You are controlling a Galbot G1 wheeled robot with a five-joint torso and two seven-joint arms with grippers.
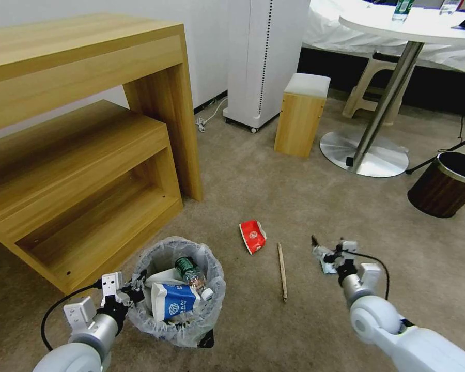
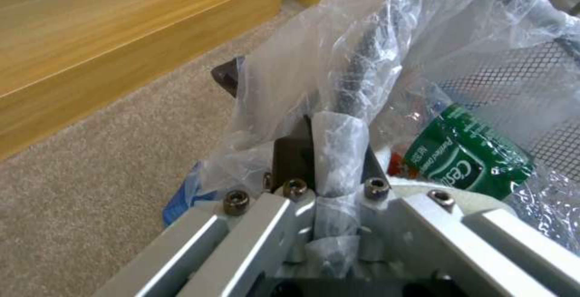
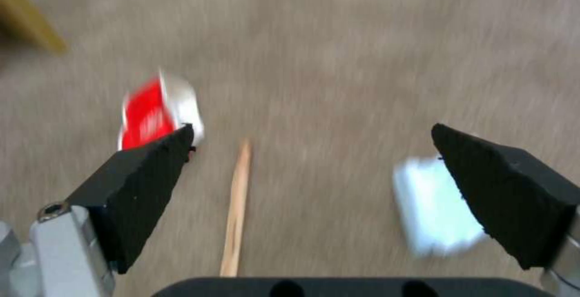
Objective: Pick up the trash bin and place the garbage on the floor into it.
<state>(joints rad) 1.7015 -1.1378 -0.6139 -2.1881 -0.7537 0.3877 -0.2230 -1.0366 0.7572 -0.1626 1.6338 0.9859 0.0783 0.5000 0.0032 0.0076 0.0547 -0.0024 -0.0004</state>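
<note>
The trash bin (image 1: 212, 304), black with a frilled clear liner, stands on the beige floor (image 1: 274, 186) at lower left. My left gripper (image 1: 135, 289) is shut on its near rim; the left wrist view shows the left gripper (image 2: 333, 129) pinching liner and rim (image 2: 361, 61). Inside lie a green-label bottle (image 1: 188, 270) (image 2: 465, 156), a blue-white carton (image 1: 173, 302) and something white. My right gripper (image 1: 320, 252) (image 3: 312, 129) hangs open well above the carpet. Below it lie a red wrapper (image 1: 252, 236) (image 3: 148, 115), a wooden stick (image 1: 282, 271) (image 3: 237, 211) and a pale blue mask (image 3: 432, 206).
A wooden two-tier desk (image 1: 88, 155) stands close at the left behind the bin. Farther off are a white tower unit (image 1: 263, 57), a wooden stool (image 1: 300, 113), a round table's metal base (image 1: 364, 155) and a dark brown metal-rimmed cylinder (image 1: 447, 183) at the right.
</note>
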